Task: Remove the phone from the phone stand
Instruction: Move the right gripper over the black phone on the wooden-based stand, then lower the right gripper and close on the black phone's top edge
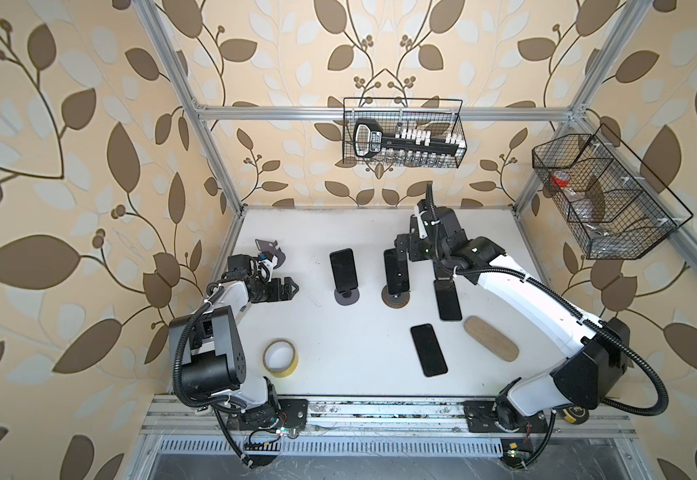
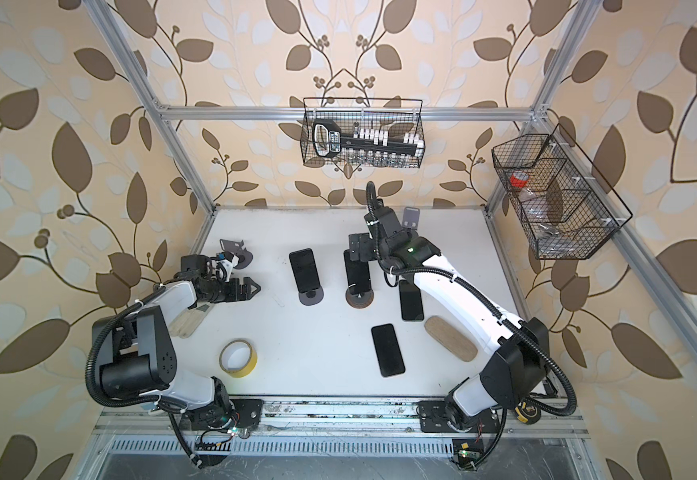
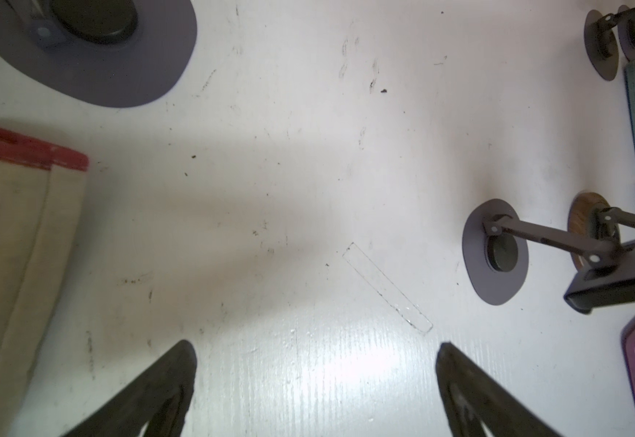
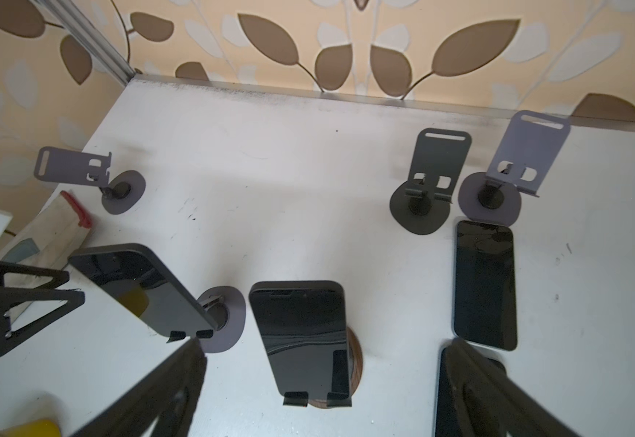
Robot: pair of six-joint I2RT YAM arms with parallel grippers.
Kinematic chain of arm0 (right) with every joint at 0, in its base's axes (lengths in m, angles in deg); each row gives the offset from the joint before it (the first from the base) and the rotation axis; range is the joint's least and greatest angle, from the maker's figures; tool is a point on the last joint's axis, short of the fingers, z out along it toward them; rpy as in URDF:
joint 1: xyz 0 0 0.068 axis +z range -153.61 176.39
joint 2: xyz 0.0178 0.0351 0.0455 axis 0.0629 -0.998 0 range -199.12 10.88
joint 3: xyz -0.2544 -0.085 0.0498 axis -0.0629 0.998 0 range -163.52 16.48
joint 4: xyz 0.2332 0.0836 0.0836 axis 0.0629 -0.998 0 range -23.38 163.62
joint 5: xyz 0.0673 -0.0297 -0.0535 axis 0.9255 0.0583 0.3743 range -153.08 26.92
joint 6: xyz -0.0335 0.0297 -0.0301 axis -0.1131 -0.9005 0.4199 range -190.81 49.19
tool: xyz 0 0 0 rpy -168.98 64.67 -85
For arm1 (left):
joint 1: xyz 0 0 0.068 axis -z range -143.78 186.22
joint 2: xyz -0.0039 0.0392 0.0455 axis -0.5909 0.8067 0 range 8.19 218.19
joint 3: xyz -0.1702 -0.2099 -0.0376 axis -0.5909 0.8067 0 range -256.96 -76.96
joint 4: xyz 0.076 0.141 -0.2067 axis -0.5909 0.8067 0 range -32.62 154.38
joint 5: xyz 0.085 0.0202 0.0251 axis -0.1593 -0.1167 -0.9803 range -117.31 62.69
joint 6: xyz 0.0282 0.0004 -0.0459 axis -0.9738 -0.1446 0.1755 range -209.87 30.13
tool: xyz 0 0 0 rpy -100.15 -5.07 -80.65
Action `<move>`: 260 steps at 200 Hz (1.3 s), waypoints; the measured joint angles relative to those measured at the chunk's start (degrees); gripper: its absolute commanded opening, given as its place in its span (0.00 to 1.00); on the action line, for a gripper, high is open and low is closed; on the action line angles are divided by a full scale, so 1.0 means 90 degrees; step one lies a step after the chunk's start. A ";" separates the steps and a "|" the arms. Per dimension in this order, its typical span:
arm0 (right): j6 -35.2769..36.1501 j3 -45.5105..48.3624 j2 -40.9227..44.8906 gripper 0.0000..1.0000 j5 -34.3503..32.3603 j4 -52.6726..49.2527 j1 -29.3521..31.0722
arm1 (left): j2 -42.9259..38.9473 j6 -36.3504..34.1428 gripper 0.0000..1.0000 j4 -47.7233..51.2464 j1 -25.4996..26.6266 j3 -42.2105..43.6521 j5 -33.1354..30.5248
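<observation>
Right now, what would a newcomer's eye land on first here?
Mid-table, the phone on the grey stand and the phone on the wooden-base stand lean upright, the open right gripper over the latter. Two flat phones lie right of them, a yellow tape roll front left.

I see a black phone (image 2: 357, 276), screen dark, leaning back on its wooden-based stand (image 2: 359, 300) near the middle of a top view, its lower edge caught in two small hooks. Just left, a second phone (image 2: 303, 268) leans on a grey-based stand (image 2: 311, 297).
</observation>
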 measured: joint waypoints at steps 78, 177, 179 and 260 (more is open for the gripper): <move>-0.0070 0.0010 -0.0833 1.00 0.0129 0.0090 0.0257 | 0.0000 0.0000 0.99 0.0000 0.0000 0.0000 0.0000; -0.0041 -0.0148 -0.1591 0.96 0.0146 0.0117 0.0257 | 0.0000 -0.0002 0.99 0.0000 0.0000 0.0000 0.0000; -0.0041 -0.0151 -0.1593 0.96 0.0146 0.0119 0.0257 | 0.0000 0.0000 0.99 0.0000 0.0000 0.0000 0.0000; -0.0041 -0.0219 -0.1637 0.90 0.0083 0.0107 0.0148 | 0.0000 -0.0002 0.99 0.0002 0.0000 0.0000 0.0000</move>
